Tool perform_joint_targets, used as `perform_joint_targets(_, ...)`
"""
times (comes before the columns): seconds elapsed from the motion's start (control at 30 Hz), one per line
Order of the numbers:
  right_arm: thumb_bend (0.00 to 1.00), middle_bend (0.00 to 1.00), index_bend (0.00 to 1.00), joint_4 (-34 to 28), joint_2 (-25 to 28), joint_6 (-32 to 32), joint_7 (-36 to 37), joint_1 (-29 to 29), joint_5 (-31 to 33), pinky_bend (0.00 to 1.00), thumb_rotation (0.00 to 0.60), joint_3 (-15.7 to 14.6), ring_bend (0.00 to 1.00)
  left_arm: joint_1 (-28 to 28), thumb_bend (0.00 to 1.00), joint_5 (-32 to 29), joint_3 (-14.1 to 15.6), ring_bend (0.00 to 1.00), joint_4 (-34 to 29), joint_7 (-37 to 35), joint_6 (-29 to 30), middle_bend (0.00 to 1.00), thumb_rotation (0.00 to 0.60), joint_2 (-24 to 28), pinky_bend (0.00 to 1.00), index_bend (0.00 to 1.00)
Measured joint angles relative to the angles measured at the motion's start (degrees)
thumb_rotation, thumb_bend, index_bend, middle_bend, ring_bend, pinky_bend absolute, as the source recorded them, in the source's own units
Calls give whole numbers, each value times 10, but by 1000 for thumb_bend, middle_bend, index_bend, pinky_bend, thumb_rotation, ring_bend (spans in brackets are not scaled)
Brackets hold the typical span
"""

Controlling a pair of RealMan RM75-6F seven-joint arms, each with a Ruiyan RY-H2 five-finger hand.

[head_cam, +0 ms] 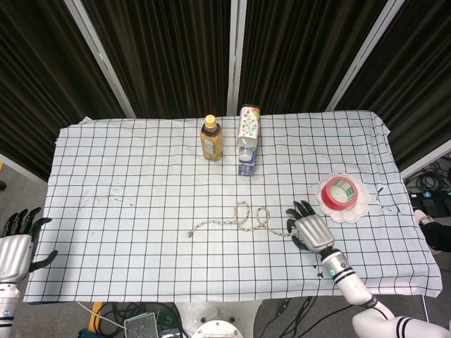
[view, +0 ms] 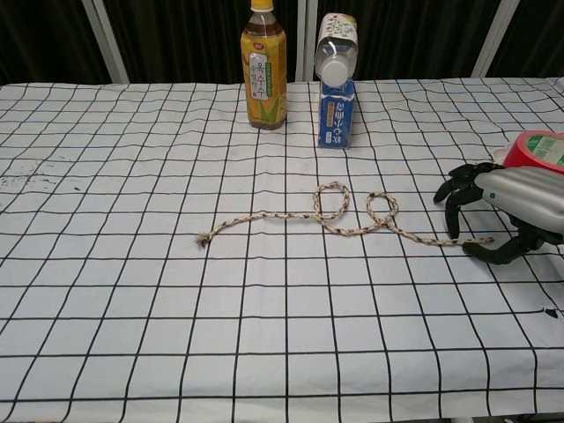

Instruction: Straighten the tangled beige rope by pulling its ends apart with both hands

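Note:
The beige rope [head_cam: 218, 224] [view: 264, 216] lies on the checked tablecloth, with two small loops near its middle and its frayed left end free. My right hand [head_cam: 308, 229] [view: 499, 208] hovers low over the rope's right end [view: 483, 240]. Its fingers [view: 452, 211] are spread on the far side and its thumb [view: 495, 256] on the near side, with no visible grip on the rope. My left hand [head_cam: 15, 245] hangs off the table's lower left corner, fingers apart and holding nothing, far from the rope; it does not show in the chest view.
A yellow tea bottle [head_cam: 211, 139] [view: 263, 66] and a blue carton with a water bottle [head_cam: 246, 141] [view: 336, 88] stand at the back centre. A red tape roll [head_cam: 339, 192] [view: 539, 148] sits on a white plate [head_cam: 359, 208] just right of my right hand.

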Motion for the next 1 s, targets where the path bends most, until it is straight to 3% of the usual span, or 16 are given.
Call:
perform_joint_targets(0.33, 369, 203, 552, 7, -6, 1, -3, 2, 9, 0, 600, 0, 0, 1, 159, 1, -1, 0, 6, -4, 3, 59, 600, -3, 0, 240)
perform_joint_targets(0.63, 465, 212, 576, -5, -3, 6, -11, 5, 13, 0, 600, 4, 0, -13, 157, 16, -5, 0, 7, -6, -3, 59, 600, 0, 0, 240)
perform_joint_targets(0.83, 486, 212, 586, -49, 14, 12, -30, 12, 29, 0, 600, 24, 0, -66, 153, 53, -15, 0, -15, -32, -43, 59, 600, 5, 0, 281)
perform_joint_targets(1.0, 497, 208, 588, -88, 23, 9, -62, 20, 71, 0, 600, 45, 0, -137, 153, 67, -33, 0, -34, -68, -122, 59, 600, -4, 0, 301)
